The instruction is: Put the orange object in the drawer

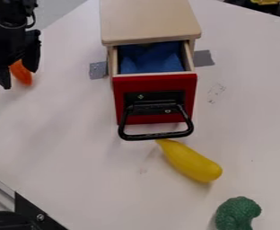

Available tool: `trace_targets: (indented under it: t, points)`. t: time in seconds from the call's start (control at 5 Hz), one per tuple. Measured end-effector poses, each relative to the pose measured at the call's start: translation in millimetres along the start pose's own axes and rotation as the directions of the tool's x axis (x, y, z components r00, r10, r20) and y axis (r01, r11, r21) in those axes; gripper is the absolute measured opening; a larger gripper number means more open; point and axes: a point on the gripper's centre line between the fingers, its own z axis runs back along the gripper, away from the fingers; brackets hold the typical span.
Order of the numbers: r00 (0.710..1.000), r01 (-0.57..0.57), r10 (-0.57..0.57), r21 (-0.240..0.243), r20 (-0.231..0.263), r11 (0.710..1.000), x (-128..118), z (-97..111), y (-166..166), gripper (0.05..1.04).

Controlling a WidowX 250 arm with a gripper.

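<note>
At far left, over the bench (64, 143), the tool (18, 79), spread wide, with the orange object (23, 75) between its fingers, left of the drawer (122, 95). Impossible to tell whether gripped. In the open drawer, blue cloth (151, 59). Just near of its handle (157, 136), the banana (193, 163); at near right, the broccoli (237, 212).

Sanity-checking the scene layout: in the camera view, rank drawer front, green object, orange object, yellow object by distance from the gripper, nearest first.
From the gripper:
1. Orange object: right at it, upper left
2. Drawer front: upper middle
3. Yellow object: below the drawer handle
4. Green object: lower right
</note>
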Motion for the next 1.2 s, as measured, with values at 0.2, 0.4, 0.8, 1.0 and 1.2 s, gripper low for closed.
trace_targets:
  t: [0.2, 0.4, 0.8, 1.0, 1.2]
  points:
    - [1.000, 0.008, -0.007, 0.028, -0.023, 1.000, -6, -9, 3, 0.999]
    - [0.999, -0.009, 0.010, 0.041, -0.032, 0.999, -1, -14, 0, 0.999]
    - [0.998, -0.033, 0.036, 0.057, -0.054, 0.998, 12, -23, -16, 0.999]
    - [0.996, -0.055, 0.059, 0.060, -0.066, 0.997, 20, -25, -21, 0.999]
    - [0.995, -0.068, 0.073, 0.072, -0.069, 0.995, 27, -28, -22, 0.999]
